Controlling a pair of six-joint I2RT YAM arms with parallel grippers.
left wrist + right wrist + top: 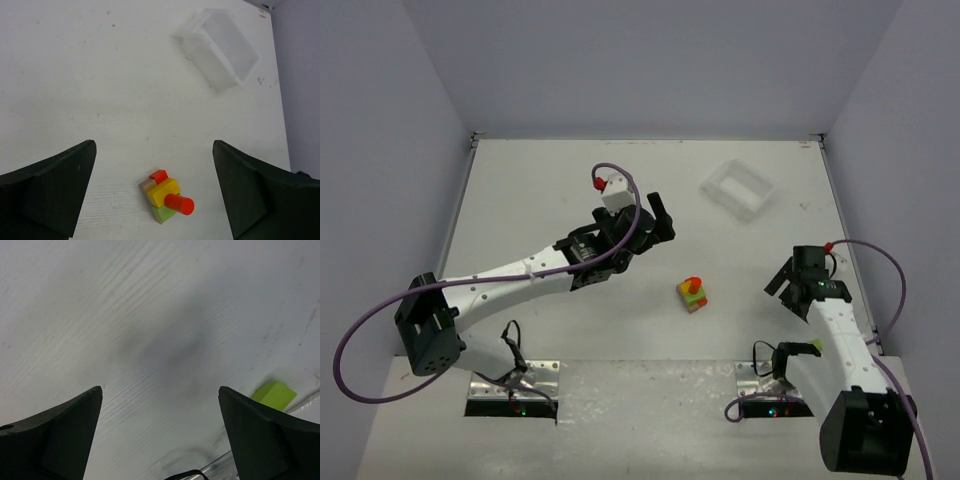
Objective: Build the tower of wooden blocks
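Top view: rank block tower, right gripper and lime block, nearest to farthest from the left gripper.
From the left gripper:
1. wood block tower, table centre.
2. right gripper, right side.
3. lime block, by the right arm's base.
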